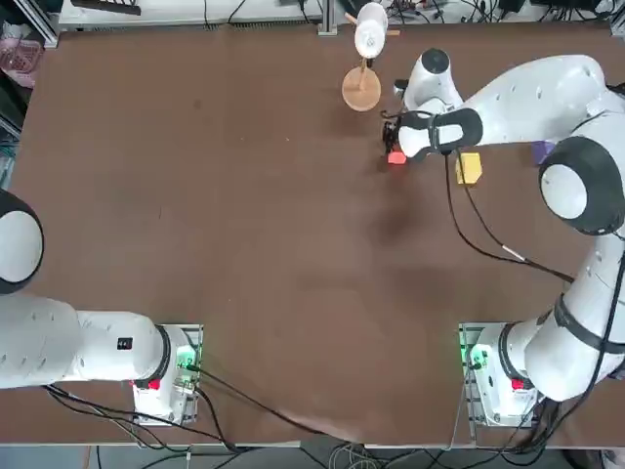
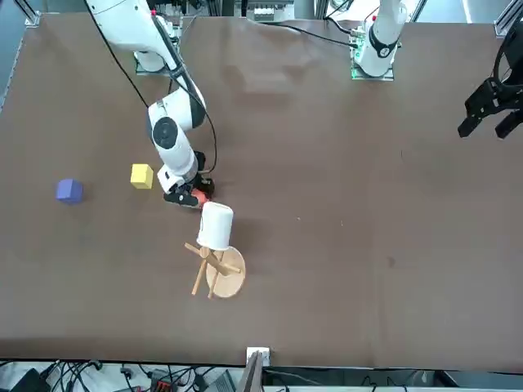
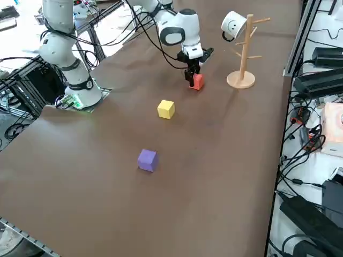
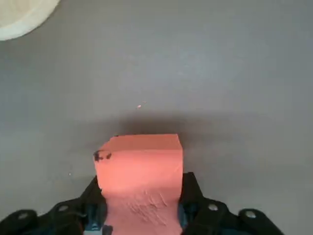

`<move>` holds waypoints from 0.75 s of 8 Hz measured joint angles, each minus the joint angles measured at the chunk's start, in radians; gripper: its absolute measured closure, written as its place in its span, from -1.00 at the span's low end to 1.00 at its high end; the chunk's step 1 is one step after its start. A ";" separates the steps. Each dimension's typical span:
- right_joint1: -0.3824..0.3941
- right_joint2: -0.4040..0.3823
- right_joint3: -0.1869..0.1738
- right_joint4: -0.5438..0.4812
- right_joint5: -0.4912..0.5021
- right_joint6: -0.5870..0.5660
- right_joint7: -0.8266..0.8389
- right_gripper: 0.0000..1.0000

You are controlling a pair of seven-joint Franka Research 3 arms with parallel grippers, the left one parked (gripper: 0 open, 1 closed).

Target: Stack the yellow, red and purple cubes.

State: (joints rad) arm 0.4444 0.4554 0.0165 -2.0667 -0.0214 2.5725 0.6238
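Observation:
My right gripper (image 4: 140, 196) is down at the table with its fingers shut on the red cube (image 4: 139, 169), which rests on the brown surface. The same red cube (image 3: 196, 81) shows under my right gripper (image 3: 192, 76) in the right side view, and as a small red cube (image 1: 395, 156) at the gripper (image 1: 398, 151) from above. The yellow cube (image 1: 469, 168) lies just to the right of it, also seen as the yellow cube (image 3: 166, 109). Farther right sits the purple cube (image 3: 147, 159), largely hidden by the arm from overhead; the front view shows the purple cube (image 2: 69, 191) apart from the yellow cube (image 2: 141, 175).
A wooden stand (image 1: 361, 88) with a round base and a white mug (image 1: 371, 31) on top stands at the far side, close to the gripper. The stand (image 3: 242, 79) is just to the right of the red cube in the right side view.

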 joint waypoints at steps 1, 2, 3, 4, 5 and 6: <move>-0.001 -0.031 -0.017 0.016 -0.002 -0.066 -0.004 -0.38; -0.005 -0.086 -0.048 0.021 -0.003 -0.142 -0.028 -0.38; -0.020 -0.154 -0.081 0.016 -0.005 -0.215 -0.088 -0.38; -0.056 -0.227 -0.101 -0.007 -0.005 -0.265 -0.162 -0.38; -0.109 -0.294 -0.107 -0.053 -0.005 -0.281 -0.246 -0.38; -0.163 -0.346 -0.109 -0.108 -0.005 -0.281 -0.329 -0.38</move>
State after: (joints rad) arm 0.2816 0.1099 -0.0927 -2.1747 -0.0267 2.2917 0.2945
